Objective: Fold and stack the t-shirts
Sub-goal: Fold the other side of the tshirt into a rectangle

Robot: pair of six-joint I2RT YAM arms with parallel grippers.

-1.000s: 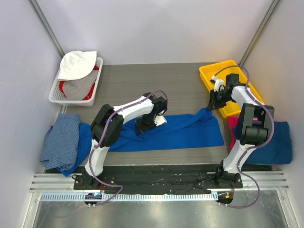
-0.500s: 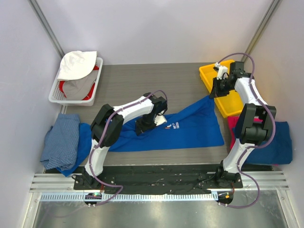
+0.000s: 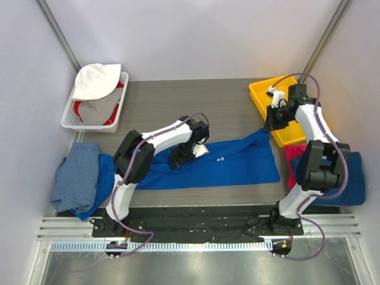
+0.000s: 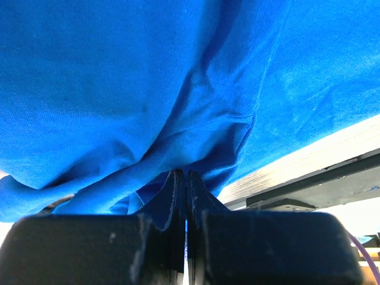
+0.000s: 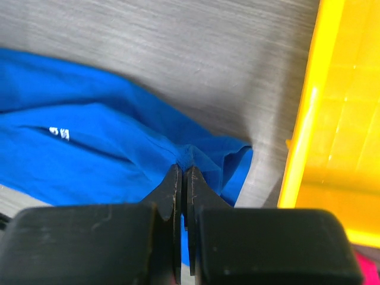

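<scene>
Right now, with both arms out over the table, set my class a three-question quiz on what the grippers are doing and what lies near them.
1. True or false: the right gripper is shut on a corner of the royal blue t-shirt.
2. What lies just beside that corner? A) a red cup B) the yellow bin C) a green towel
3. In a few words: what is the left gripper shut on?
Key: 1 true; 2 B; 3 the same royal blue t-shirt, a fold of it pinched between the fingers.
</scene>
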